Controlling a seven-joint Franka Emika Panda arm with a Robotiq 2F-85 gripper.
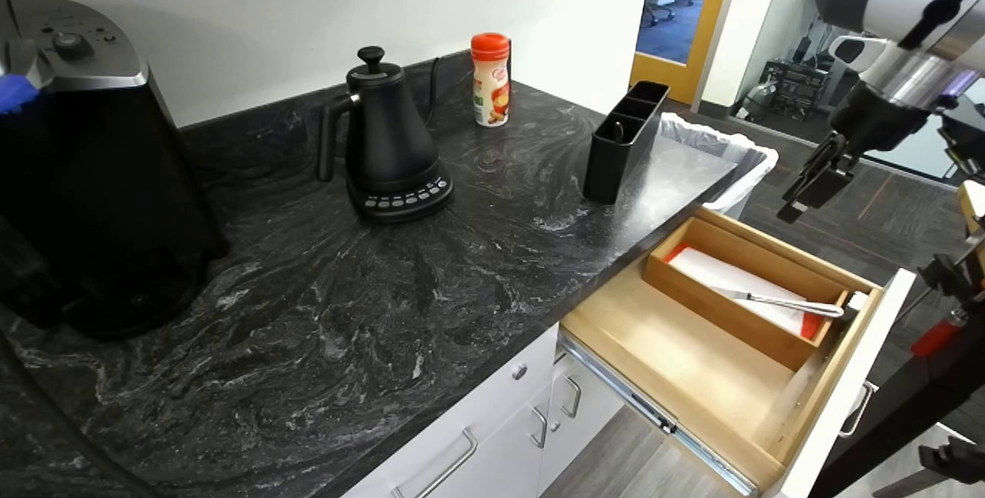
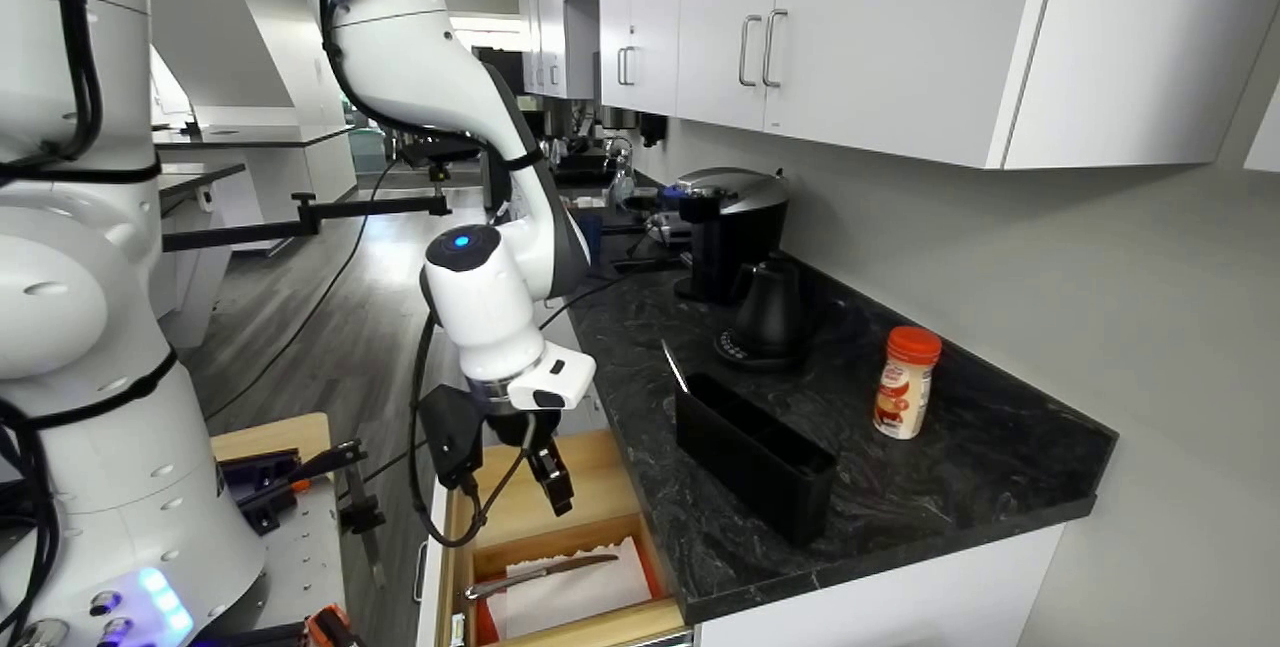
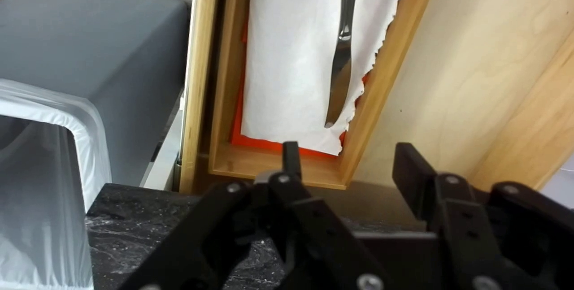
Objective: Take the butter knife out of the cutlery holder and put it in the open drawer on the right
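In the tray [image 1: 723, 312] of the open drawer [image 1: 692, 344] lay what we took for the butter knife [image 3: 344, 41], our end effector [image 3: 349, 159] spread, gripping nothing! Placing looked done, only withdrawal left; another silvery utensil [image 2: 675, 367] leaned in the cutlery holder [image 2: 745, 472].

Silvery butter knife [image 3: 344, 45], pale tan drawer [image 1: 692, 352], black cutlery holder [image 1: 604, 171], grey-swirled black countertop [image 1: 369, 305]

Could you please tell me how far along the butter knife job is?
Apparently done: the butter knife lies on white paper in the tray inside the open drawer. In hand: nothing; the gripper is open and empty. Left: probably only drawing back the arm, whose wrist view looks down into the drawer; a slender utensil, kind unclear, pokes up from the cutlery holder.
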